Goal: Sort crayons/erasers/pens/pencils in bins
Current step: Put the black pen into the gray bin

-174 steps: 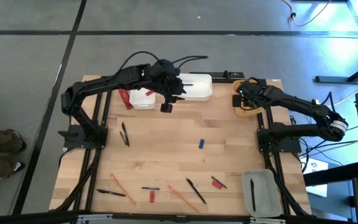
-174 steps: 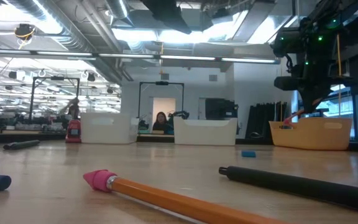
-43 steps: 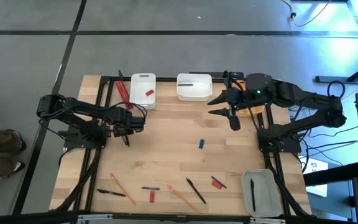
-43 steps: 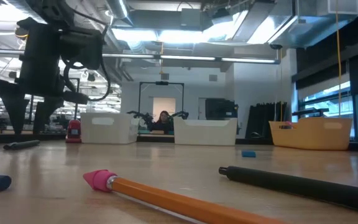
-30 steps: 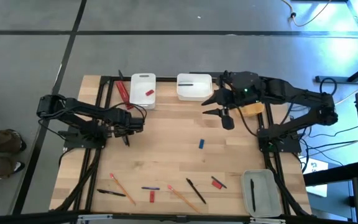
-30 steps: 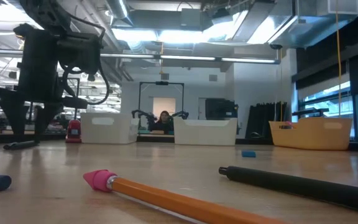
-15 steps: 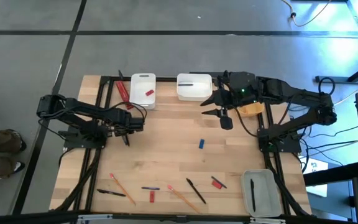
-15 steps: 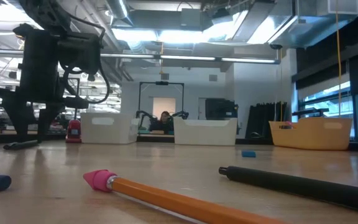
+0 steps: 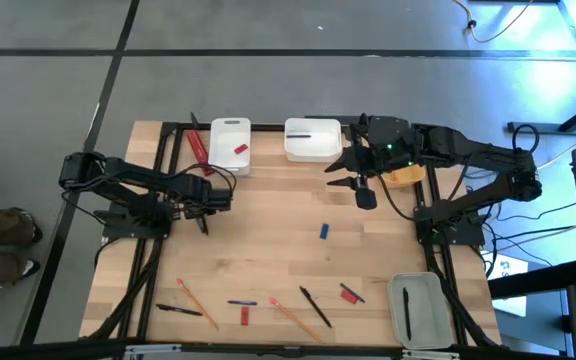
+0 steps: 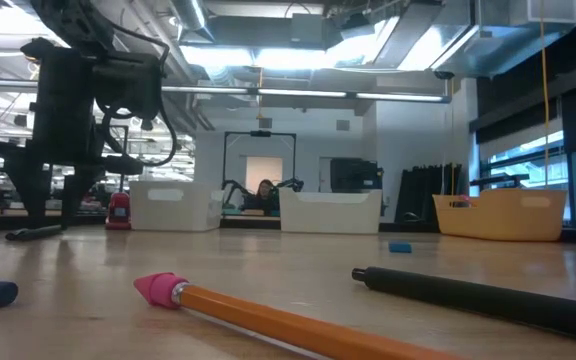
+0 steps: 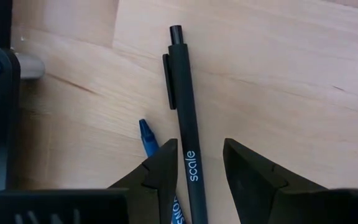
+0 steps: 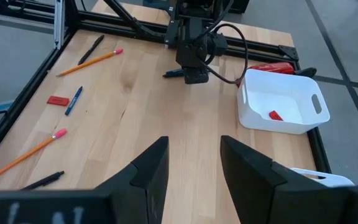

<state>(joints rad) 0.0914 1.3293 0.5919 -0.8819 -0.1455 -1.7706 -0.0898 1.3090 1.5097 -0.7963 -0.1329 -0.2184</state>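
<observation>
At the left side of the surface [image 9: 268, 240], the left tool [image 11: 199, 163] hangs low over a black pen [image 11: 185, 118] printed "scale", its fingers [image 11: 164, 165] spread and straddling the barrel without yet pinching it. A blue-tipped pen [image 11: 146, 132] lies just beside the black one, touching or nearly touching it under the finger on that side. The step in hand looks like picking up the black pen, and doing it well probably means centring the barrel between the fingers, lowering until the tips almost meet the wood, and closing squarely across the barrel so the blue-tipped neighbour is not caught or flicked away. Farther right, at the back edge, sit a narrow white bin [image 9: 229, 146] with a red piece inside and a wider white bin [image 9: 313, 140] holding a dark stick; the wider one seems the likely home for this pen. The right tool [image 9: 348, 172] hovers in the air in front of that wider bin, fingers spread and carrying nothing. More pens [image 9: 315, 306] and pencils [image 9: 196, 303] lie scattered along the near edge, and a grey bin [image 9: 420, 310] stands at the near right corner.
</observation>
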